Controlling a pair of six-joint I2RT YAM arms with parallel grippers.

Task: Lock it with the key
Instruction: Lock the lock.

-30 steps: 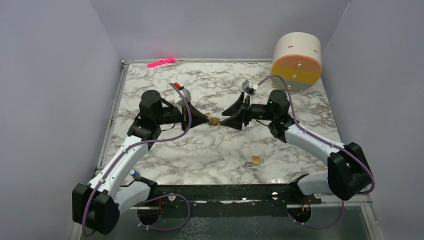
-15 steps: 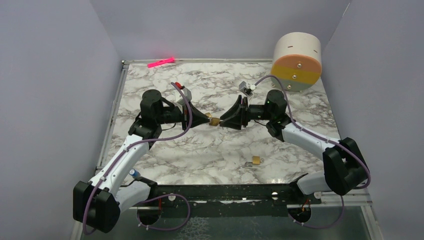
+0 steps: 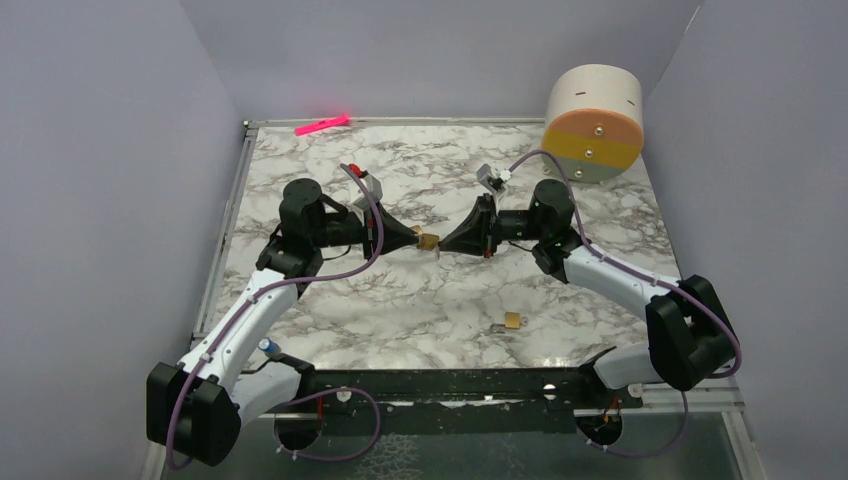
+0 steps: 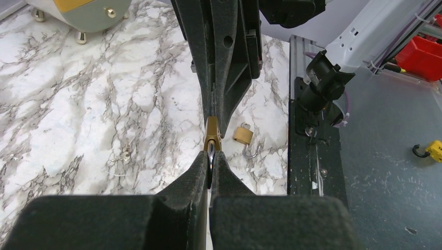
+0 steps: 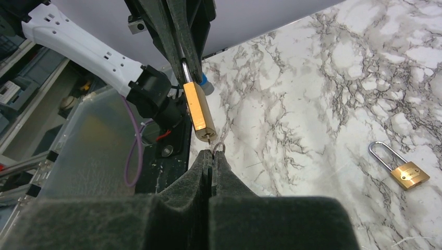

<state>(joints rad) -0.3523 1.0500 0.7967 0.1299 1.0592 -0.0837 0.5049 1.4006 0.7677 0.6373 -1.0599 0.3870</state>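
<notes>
- Left tool [image 3: 415, 238] is clamped on the brass padlock [image 5: 198, 113] by its shackle. The right tool [image 3: 443, 244] is clamped on the key [image 5: 216, 147], whose tip meets the padlock's base at mid-counter.
- Counter [image 3: 400, 310]: bare marble surrounds both tools, with grey walls on three sides.
- Layered drum [image 3: 594, 125]: far-right corner.
- Pink strip [image 3: 322, 125]: far-left edge.
- Spare padlock [image 3: 512, 321]: near edge, well apart.

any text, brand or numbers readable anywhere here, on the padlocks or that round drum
None can be read anywhere.
held padlock: plain brass faces, no legible marking.
padlock lying on the table: too small to read.
round drum: no text shows, only coloured bands and small studs.
pink object: too blurred to read.
</notes>
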